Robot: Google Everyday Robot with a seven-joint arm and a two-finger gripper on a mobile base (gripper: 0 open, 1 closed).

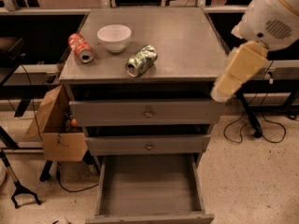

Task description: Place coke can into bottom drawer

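The coke can (80,47) lies on its side on the left of the grey cabinet top (187,45), close to the left edge. It is a small red can with white lettering, and its silver end faces the front. It sits just left of a white bowl (114,37), with a narrow gap between them. A green and silver can (141,60) also lies on its side, in front of the bowl and a little to the right, apart from both.

The bottom drawer (149,185) is pulled well out at the foot of the cabinet, a plain grey box with a bare floor. Above it, the top drawer (121,112) and the middle drawer (121,145) each carry a small round knob and are only slightly out.

The robot's white arm (273,17) comes in from the upper right. Its cream end, the gripper (223,91), hangs beside the right front corner of the cabinet, higher than the cabinet top and well apart from the coke can. Whether the gripper is released or clenched cannot be told; it carries nothing that can be seen.

An open cardboard box (56,134) stands on the floor left of the cabinet
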